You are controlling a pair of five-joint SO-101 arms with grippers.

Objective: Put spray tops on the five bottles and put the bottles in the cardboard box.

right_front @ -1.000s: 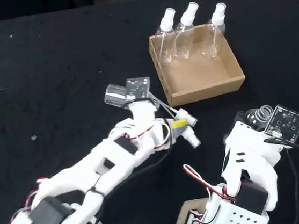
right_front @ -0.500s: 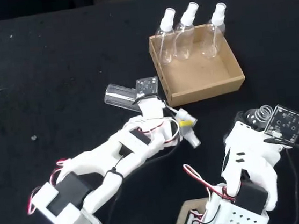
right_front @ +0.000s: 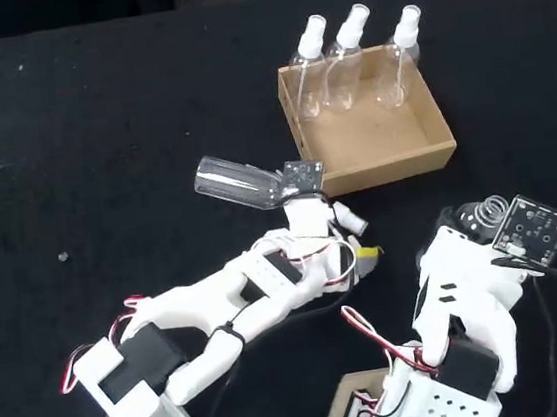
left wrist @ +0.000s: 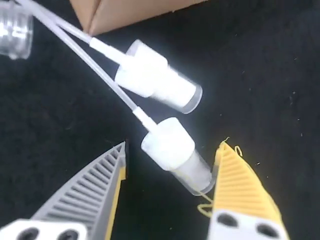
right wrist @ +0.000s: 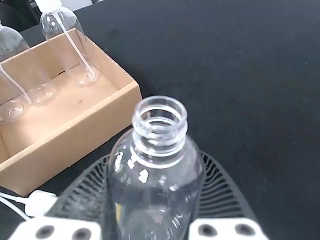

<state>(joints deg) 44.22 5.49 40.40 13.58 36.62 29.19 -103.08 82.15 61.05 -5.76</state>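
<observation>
Where the right arm [right_front: 461,308] sits folded at the near edge of the black worktop [right_front: 99,138], its jaws are closed around an uncapped clear bottle [right wrist: 155,170], held upright with its threaded neck open. In the high view this held bottle [right_front: 480,214] is well apart from the cardboard box [right_front: 375,172], on its near side.

The left arm [right_front: 238,294] stretches from the near left corner toward the middle of the worktop. Its jaws, one grey and one yellow, stand wide apart and grip nothing. They straddle a white spray top [left wrist: 175,150] lying flat on the worktop, its clear cap end close against the yellow jaw; whether they touch I cannot tell. A second spray top [left wrist: 160,82] lies just beside the first, nearer the box. Both have thin dip tubes running toward the box's near corner.

Farther out, another uncapped bottle [right_front: 240,181] lies on its side, just left of the box, its neck pointing toward the box.

Inside the box, three bottles [right_front: 307,64] [right_front: 347,55] [right_front: 396,49] with spray tops fitted stand in a row against the far wall.
</observation>
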